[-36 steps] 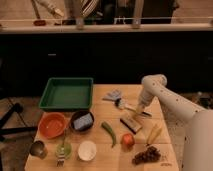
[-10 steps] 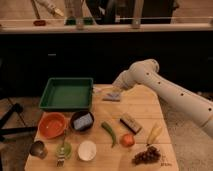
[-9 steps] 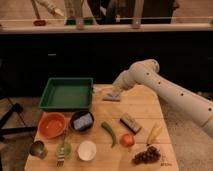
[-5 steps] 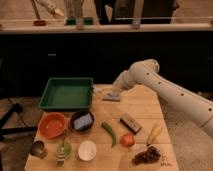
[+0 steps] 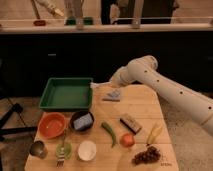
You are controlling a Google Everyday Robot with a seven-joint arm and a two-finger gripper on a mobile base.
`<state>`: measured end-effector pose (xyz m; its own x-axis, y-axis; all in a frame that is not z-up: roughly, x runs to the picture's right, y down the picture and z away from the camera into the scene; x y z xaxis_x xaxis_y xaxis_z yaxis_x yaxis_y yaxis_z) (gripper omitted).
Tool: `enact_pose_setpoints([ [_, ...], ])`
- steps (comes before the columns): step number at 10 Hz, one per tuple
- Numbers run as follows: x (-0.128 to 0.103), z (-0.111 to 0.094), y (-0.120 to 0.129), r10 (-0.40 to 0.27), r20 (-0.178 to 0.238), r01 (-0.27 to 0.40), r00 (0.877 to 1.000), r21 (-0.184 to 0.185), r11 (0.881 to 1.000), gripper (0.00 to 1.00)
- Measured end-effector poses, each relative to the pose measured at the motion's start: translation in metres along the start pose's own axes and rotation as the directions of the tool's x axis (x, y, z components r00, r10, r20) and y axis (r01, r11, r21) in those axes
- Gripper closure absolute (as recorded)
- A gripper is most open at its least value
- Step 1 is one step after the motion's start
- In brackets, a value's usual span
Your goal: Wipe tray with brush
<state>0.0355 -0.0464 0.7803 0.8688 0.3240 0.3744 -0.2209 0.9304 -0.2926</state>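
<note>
The green tray (image 5: 66,93) lies at the back left of the wooden table. The pale brush (image 5: 96,85) shows as a slim white piece at the tray's right rim, its far end hidden by my gripper. My gripper (image 5: 111,83) is at the end of the white arm that reaches in from the right, high over the table just right of the tray, right at the brush. A grey-blue cloth (image 5: 113,95) lies just below the gripper.
An orange bowl (image 5: 52,125), a dark bowl with a blue sponge (image 5: 82,121), a green chili (image 5: 110,133), a block brush (image 5: 131,123), a tomato (image 5: 128,140), bananas (image 5: 154,134), grapes (image 5: 149,155), a white cup (image 5: 87,150) and a metal cup (image 5: 38,148) fill the table's front half.
Since 3.6 s ago the arm has swung left from the block brush to the tray's right rim. Over the last second it has moved further left.
</note>
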Motion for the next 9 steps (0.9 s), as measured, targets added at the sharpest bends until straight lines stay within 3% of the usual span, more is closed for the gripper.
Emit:
enact_pose_setpoints([
  [2,-0.028,0.005,0.000,-0.075,0.011,0.075,0.997,-0.005,0.997,1.00],
  [5,-0.055,0.027,0.005,-0.171,0.007,0.171,0.985,-0.062,0.983,1.00],
  [7,-0.064,0.053,0.005,-0.231,-0.030,0.226,0.972,-0.117,0.967,1.00],
  [9,-0.073,0.070,0.002,-0.269,-0.061,0.258,0.961,-0.147,0.955,1.00],
])
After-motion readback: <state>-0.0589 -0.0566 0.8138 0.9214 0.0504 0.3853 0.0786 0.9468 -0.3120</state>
